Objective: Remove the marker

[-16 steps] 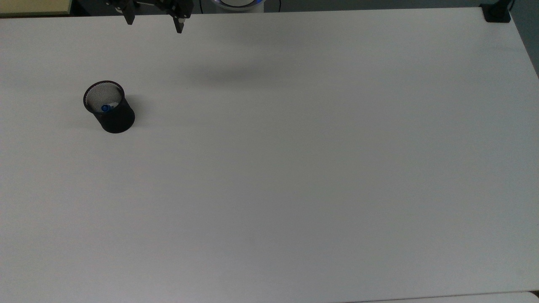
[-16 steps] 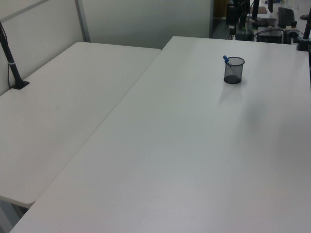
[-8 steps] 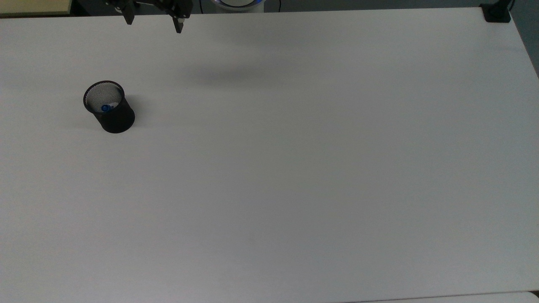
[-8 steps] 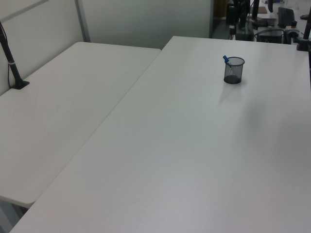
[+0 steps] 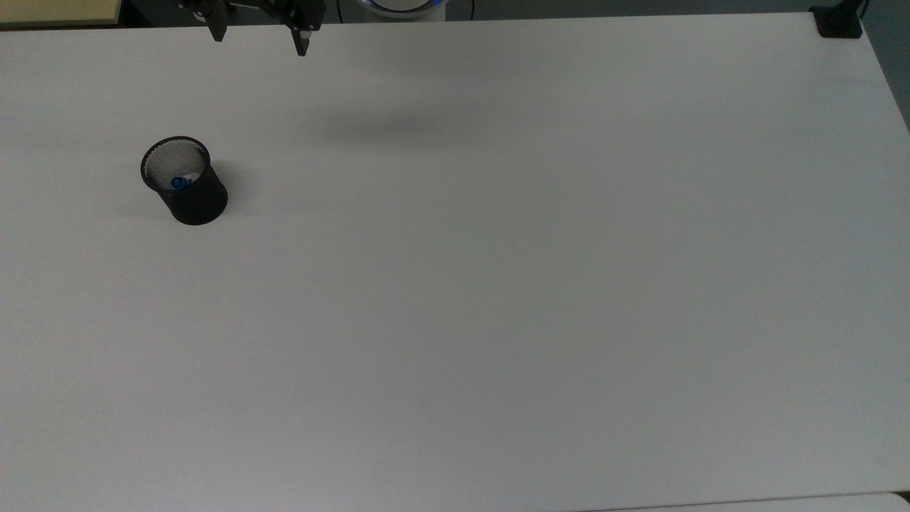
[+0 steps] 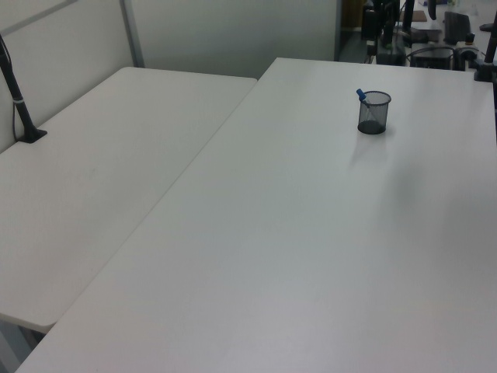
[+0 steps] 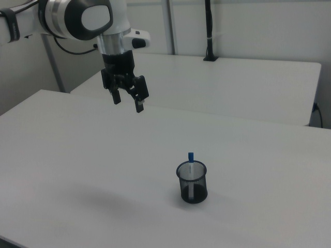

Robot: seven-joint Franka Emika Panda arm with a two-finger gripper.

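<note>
Approaching is the step in hand. The table (image 5: pixel 498 284) is white, and the arm (image 7: pixel 77 20) reaches in from the upper left of the right view. The gripper (image 7: pixel 127 101) hangs high above the table with its fingers spread wide, empty, well apart from the cup (image 7: pixel 192 182). The marker (image 7: pixel 191 161) stands inside the cup, lower centre of the right view, blue end above the rim. Centre the gripper over that end, descend vertically, straddle the barrel clear of the rim, then close and lift straight.

Black mesh cup (image 5: pixel 186 183) upright on white table (image 5: pixel 498 284), w/ 2nd table (image 6: pixel 93 179) alongside.
</note>
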